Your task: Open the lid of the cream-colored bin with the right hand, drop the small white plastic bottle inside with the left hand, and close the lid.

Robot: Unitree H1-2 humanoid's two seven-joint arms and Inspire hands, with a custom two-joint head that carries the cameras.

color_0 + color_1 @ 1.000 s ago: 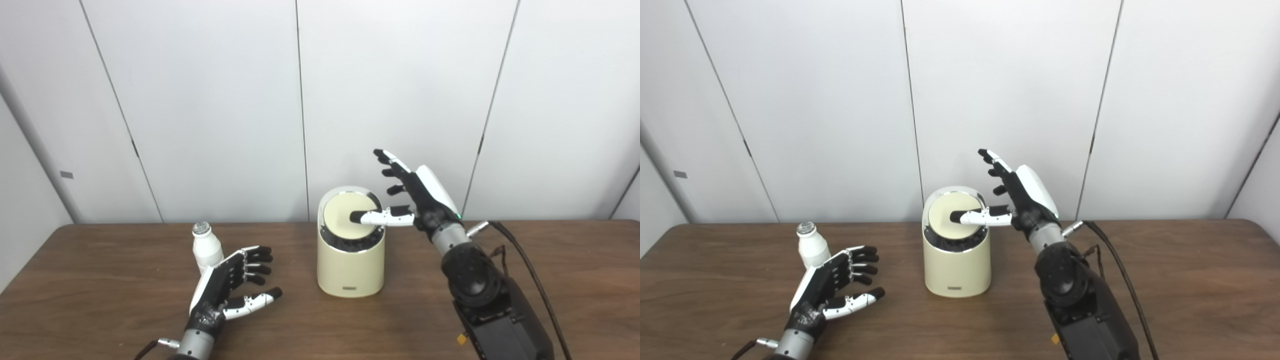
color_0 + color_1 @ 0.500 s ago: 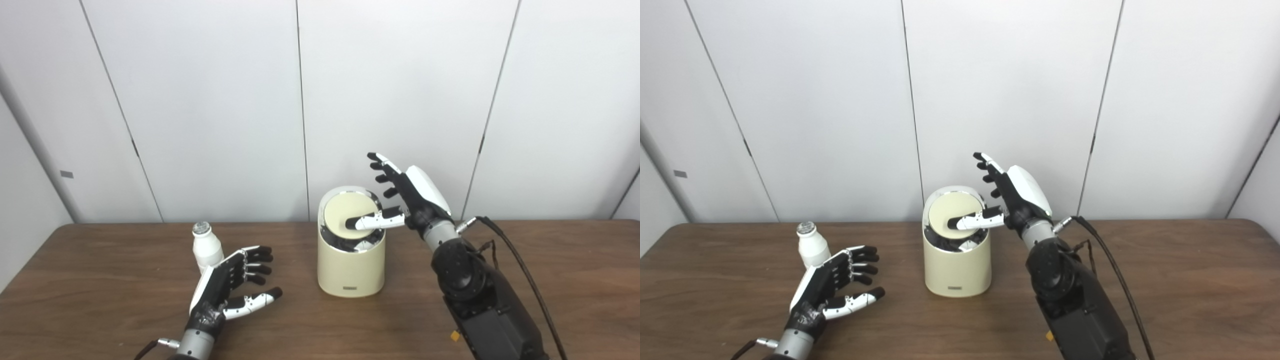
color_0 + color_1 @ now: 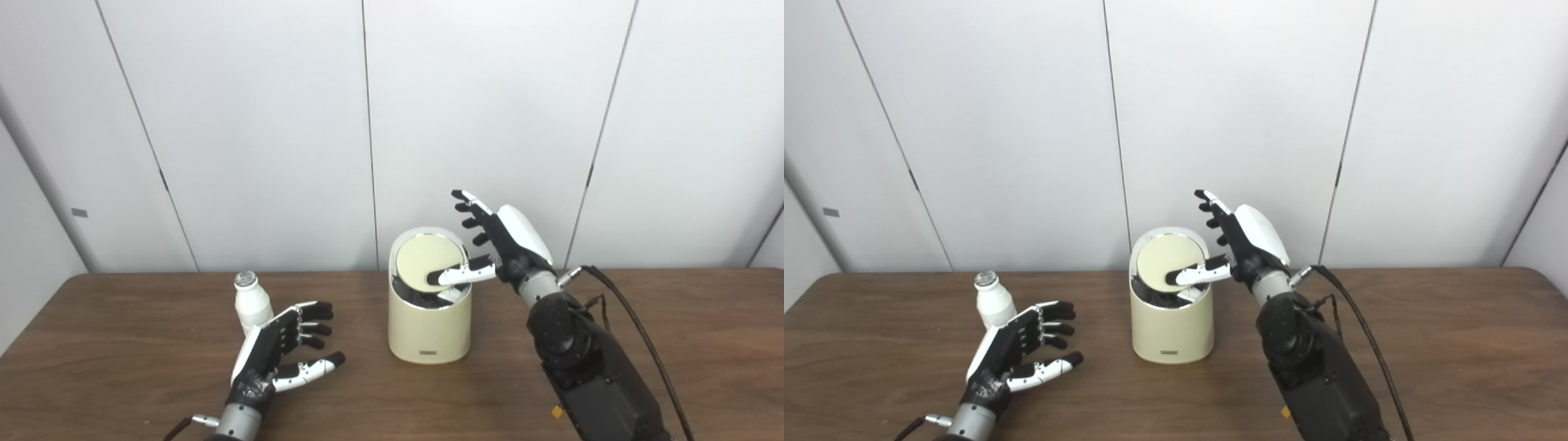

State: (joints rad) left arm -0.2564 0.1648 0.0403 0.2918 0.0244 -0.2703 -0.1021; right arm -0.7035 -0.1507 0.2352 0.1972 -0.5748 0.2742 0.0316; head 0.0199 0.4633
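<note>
The cream-colored bin (image 3: 430, 331) stands mid-table. Its round lid (image 3: 424, 262) is shut, with a shiny dark band beneath it. My right hand (image 3: 499, 242) hovers at the bin's right rim with fingers spread upward and its thumb pressed on the lid's lower right part. The small white plastic bottle (image 3: 251, 306) stands upright to the left. My left hand (image 3: 278, 349) rests open just in front and to the right of the bottle, palm facing right, holding nothing.
The brown wooden table (image 3: 704, 343) runs back to a white panelled wall (image 3: 245, 122). A black cable (image 3: 637, 324) trails from my right wrist along the arm.
My right hand has moved a little left and down, with the thumb pushing further onto the lid. The lid has stayed shut and the dark band below looks the same. The left hand and bottle stayed put.
</note>
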